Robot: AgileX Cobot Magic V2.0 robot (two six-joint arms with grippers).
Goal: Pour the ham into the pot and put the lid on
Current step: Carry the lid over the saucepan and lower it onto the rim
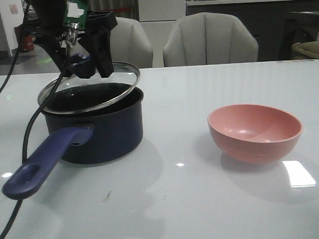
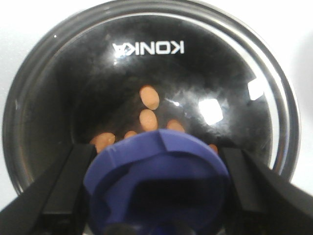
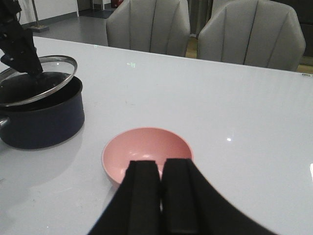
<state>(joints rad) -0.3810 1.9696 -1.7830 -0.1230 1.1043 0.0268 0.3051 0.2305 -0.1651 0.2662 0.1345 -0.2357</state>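
The white table (image 1: 205, 202) carries the dark pot (image 1: 96, 135) on my left, its long handle (image 1: 42, 161) pointing toward me, and the pink bowl (image 1: 255, 132) well apart on my right. My left gripper (image 1: 85, 62) holds the glass lid (image 1: 102, 87) tilted over the pot's mouth, fingers (image 2: 63, 188) clamped on either side of the blue knob (image 2: 156, 183). Through the glass I see the ham (image 2: 148, 117) chunks lying in the pot. My right gripper (image 3: 160, 196) hangs near the bowl, fingers pressed together, holding nothing.
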